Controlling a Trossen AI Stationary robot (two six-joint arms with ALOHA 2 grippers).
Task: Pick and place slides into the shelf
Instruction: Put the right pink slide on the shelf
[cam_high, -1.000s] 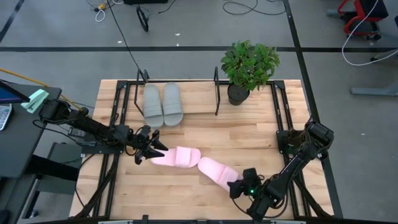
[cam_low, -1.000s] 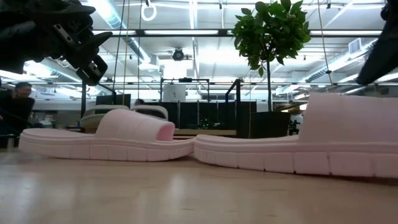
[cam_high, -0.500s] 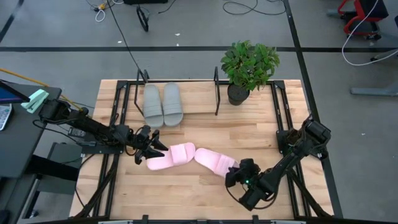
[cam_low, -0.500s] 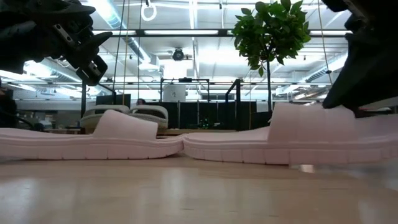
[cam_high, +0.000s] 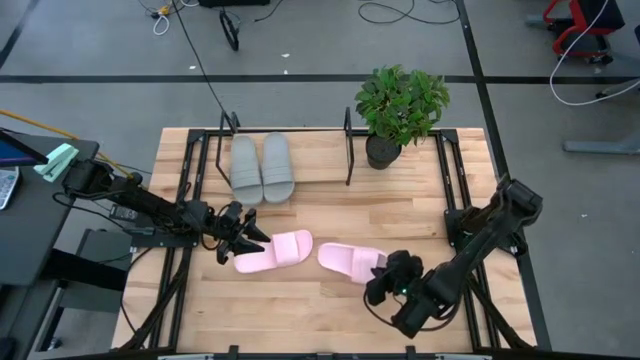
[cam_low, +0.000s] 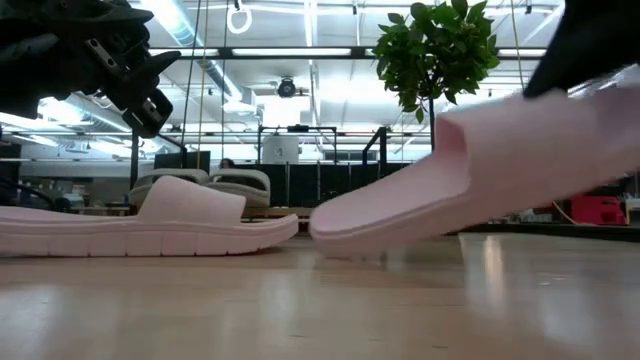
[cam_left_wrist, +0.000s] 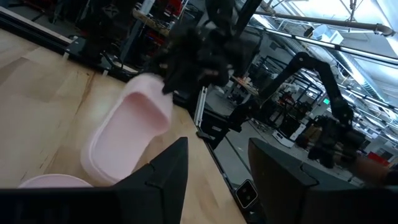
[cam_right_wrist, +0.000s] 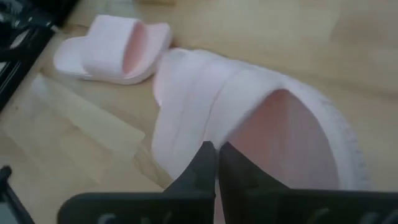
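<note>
From above we've got two grey slides (cam_high: 262, 168) parked on the shelf (cam_high: 285, 150) at the bench's back edge. The right gripper (cam_high: 385, 277) is clamped on a pink slide (cam_high: 350, 261) near the front edge; the left gripper (cam_high: 250, 238), fingers spread, sits beside the other pink slide (cam_high: 273, 250). Down low, the held one's (cam_low: 480, 165) toe is tilted up, heel touching wood. Right wrist: fingers (cam_right_wrist: 202, 165) pinching its strap.

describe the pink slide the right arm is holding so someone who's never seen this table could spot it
Start at the potted plant at the table's far edge and come straight toward the near edge. There a pale pink slide sits in the right tool. Unlike the other pink slide, which lies flat, its toe end is lifted while its heel touches the wood.
</note>
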